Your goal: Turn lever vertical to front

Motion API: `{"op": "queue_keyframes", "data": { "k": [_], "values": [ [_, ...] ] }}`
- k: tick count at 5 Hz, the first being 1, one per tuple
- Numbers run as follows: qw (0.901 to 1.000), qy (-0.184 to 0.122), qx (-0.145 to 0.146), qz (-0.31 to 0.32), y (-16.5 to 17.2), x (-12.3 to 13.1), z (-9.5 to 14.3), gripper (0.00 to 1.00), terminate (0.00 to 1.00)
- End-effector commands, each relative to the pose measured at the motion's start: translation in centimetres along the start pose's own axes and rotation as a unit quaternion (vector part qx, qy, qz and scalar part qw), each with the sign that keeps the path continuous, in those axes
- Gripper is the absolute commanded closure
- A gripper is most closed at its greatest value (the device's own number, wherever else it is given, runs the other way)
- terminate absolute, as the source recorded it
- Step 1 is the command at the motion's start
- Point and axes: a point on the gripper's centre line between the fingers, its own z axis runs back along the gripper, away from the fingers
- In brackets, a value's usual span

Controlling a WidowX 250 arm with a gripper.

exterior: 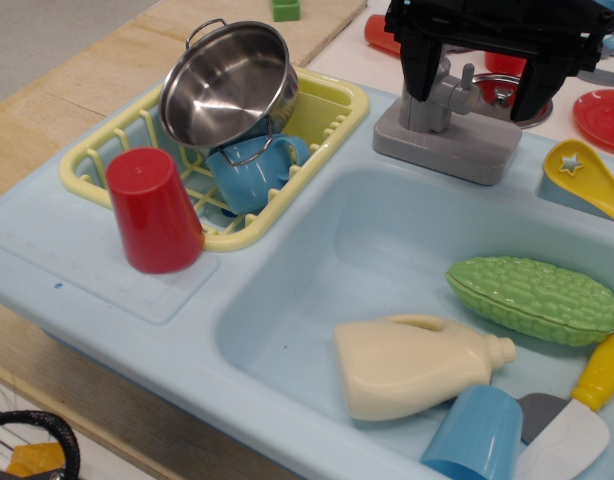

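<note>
The lever (449, 98) is a grey plastic tap handle, an upright post with a short side arm and peg pointing right, on a grey rectangular base (445, 146) at the sink's back rim. My black gripper (479, 88) hangs over it from the top edge, open. Its left finger (417, 62) covers the top of the post. Its right finger (537, 85) stands to the right of the peg, apart from it. Nothing is held.
A yellow rack (317, 110) holds a steel pot (227, 82) and a blue cup (249, 170); a red cup (152, 210) stands beside it. The blue sink (367, 250) holds a cream bottle (417, 365), a green gourd (532, 298), a blue cup (477, 435) and a knife (587, 410). Red plates (602, 115) lie behind.
</note>
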Motion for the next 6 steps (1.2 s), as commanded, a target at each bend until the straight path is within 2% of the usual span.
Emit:
{"op": "queue_keyframes", "data": {
  "k": [1, 2, 3, 6],
  "values": [
    [0.9993, -0.023, 0.001, -0.028, -0.3, 2.6, 1.0, 0.00, 0.00],
    [0.9990, -0.015, 0.005, -0.042, -0.6, 3.5, 0.9, 0.00, 0.00],
    [0.9989, -0.028, 0.003, -0.037, -0.7, 3.4, 0.7, 1.00, 0.00],
    [1.0000, -0.001, 0.000, 0.005, 0.1, 1.8, -0.2, 1.00, 0.00]
  ]
}}
